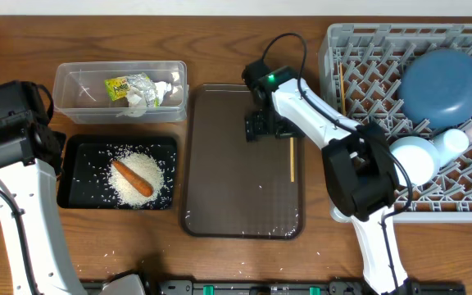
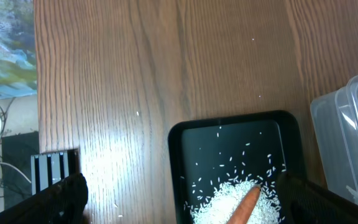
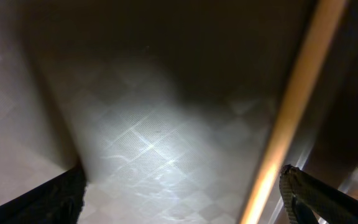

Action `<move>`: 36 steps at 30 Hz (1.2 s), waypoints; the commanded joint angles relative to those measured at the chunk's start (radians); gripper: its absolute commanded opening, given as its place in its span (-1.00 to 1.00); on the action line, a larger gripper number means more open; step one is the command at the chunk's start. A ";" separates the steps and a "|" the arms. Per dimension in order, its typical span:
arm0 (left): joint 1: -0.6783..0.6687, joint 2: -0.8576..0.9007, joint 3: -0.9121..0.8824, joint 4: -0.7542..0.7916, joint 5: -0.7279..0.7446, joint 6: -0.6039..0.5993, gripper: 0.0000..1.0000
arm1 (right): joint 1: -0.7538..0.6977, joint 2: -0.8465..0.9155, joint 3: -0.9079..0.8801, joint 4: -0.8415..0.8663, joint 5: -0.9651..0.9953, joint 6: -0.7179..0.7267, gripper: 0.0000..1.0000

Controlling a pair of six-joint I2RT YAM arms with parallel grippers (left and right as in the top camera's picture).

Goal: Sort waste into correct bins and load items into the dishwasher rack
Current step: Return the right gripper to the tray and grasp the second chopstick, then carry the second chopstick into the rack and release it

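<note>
The waste (image 1: 138, 187) sits binned left of the serving tray (image 1: 228, 188); plate (image 1: 442, 88), bowl (image 1: 414, 158) and cups (image 1: 451, 141) stand in the rack (image 1: 367, 49) to its right. One chopstick (image 1: 292, 160), yet to load, lies on that tray under the spread right tool (image 3: 182, 174); the left tool (image 2: 182, 183) is spread too.

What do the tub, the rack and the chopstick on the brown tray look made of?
Tub: clear plastic, glossy; see-through walls with glints. Rack: grey moulded plastic, fairly matt, judging by its uniform lattice. Chopstick: probably wood or bamboo, pale tan and dull; grain too small to see.

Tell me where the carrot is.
In the overhead view, the carrot lies on the rice in the black tray at left, beside the clear tub.
</note>
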 commanded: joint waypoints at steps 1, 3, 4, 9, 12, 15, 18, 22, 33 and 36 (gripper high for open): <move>0.004 0.001 0.001 -0.003 -0.023 -0.016 0.98 | -0.023 0.043 -0.001 -0.002 0.020 0.018 0.96; 0.004 0.001 0.001 -0.003 -0.023 -0.016 0.99 | -0.023 0.051 -0.002 0.002 0.019 0.018 0.96; 0.004 0.001 0.001 -0.003 -0.023 -0.016 0.98 | -0.020 0.054 -0.002 0.003 0.019 0.018 0.94; 0.004 0.001 0.001 -0.003 -0.023 -0.016 0.98 | -0.007 0.057 -0.004 0.004 0.011 0.035 -0.27; 0.004 0.001 0.001 -0.003 -0.023 -0.016 0.99 | -0.004 0.056 -0.003 0.004 -0.001 0.036 -0.98; 0.004 0.001 0.001 -0.003 -0.023 -0.016 0.98 | -0.008 0.051 0.026 -0.032 -0.027 0.035 -0.98; 0.004 0.001 0.001 -0.003 -0.023 -0.016 0.98 | -0.034 0.020 0.100 -0.111 -0.034 0.026 -0.98; 0.004 0.001 0.001 -0.003 -0.023 -0.016 0.98 | -0.083 -0.060 0.216 -0.179 -0.034 -0.072 -0.98; 0.004 0.001 0.001 -0.003 -0.023 -0.016 0.98 | -0.338 -0.316 0.347 -0.183 -0.033 -0.234 -0.98; 0.004 0.001 0.001 -0.003 -0.023 -0.016 0.98 | -0.389 -0.311 0.336 -0.187 -0.033 -0.278 -0.98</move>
